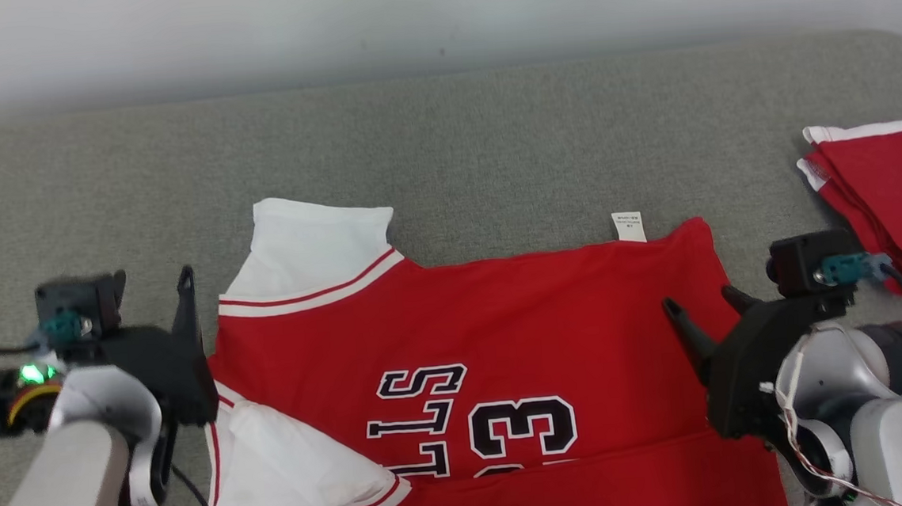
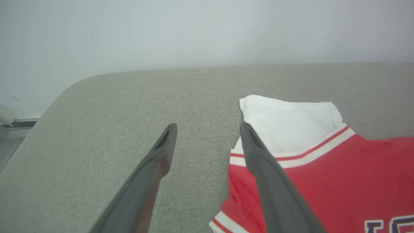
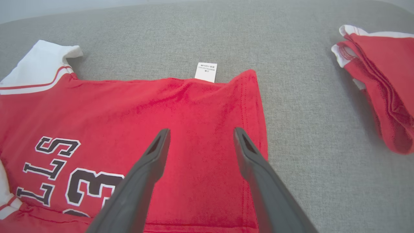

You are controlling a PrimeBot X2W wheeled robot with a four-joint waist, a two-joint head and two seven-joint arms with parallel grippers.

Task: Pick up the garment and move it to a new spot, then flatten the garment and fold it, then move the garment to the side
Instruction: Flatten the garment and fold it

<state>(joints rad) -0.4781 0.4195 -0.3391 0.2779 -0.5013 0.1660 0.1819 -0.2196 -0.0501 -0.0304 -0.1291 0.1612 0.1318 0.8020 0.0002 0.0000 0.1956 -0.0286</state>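
The garment (image 1: 503, 321) is a red jersey with white sleeves and black-and-white lettering. It lies spread on the grey padded surface, its lower part folded up across the front. My left gripper (image 1: 181, 286) hovers at the jersey's left edge by the white sleeve (image 2: 291, 126). It is open (image 2: 207, 129), with nothing between its fingers. My right gripper (image 1: 699, 299) is open above the jersey's right part. Its fingers are spread over the red cloth (image 3: 145, 113) near the right hem, with my right gripper (image 3: 201, 131) holding nothing. A white label (image 3: 206, 72) sticks out at the far edge.
A second red garment (image 1: 892, 198), folded with white trim, lies at the right edge of the grey surface (image 1: 491, 139); it appears at the right in the right wrist view (image 3: 381, 90). A pale wall rises behind. The surface's rounded left corner (image 2: 64, 97) drops away.
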